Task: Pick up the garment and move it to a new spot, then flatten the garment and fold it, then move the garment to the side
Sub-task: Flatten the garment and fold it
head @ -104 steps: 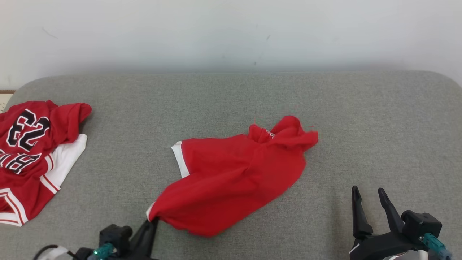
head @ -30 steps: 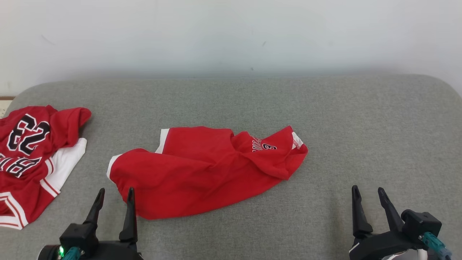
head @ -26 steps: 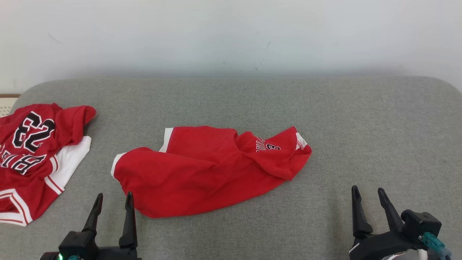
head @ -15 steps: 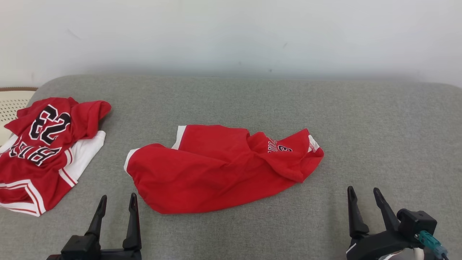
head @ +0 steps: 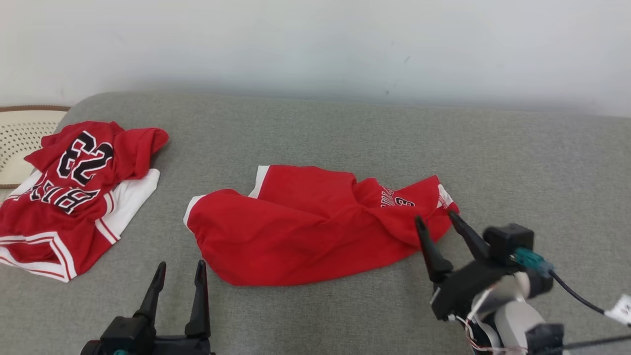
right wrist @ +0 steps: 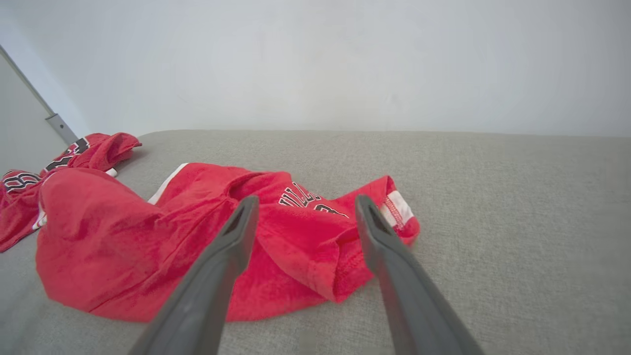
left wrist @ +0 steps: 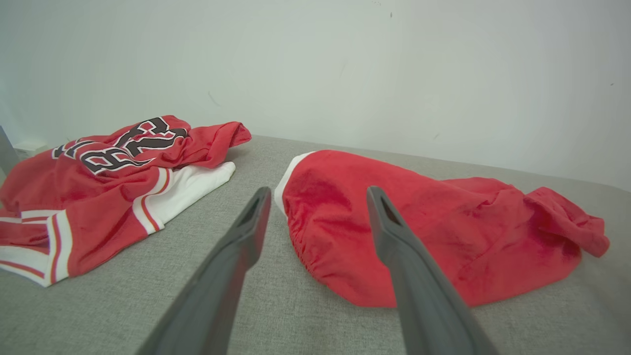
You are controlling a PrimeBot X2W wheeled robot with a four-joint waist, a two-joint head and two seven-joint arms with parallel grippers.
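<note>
The garment lies in the middle of the cushion. The jersey pile lies well apart to its left, beside a basket at the far-left edge. The left gripper sits before the garment's near-left corner, and the right gripper is at its right end.

We look down on what seems a home-style room: a grey fabric cushion against a bare white wall, a woven basket beside it, a numbered jersey and red shorts lying loose.

surface: grey fabric cushion | middle: crumpled red garment | left end: red-white jersey
</note>
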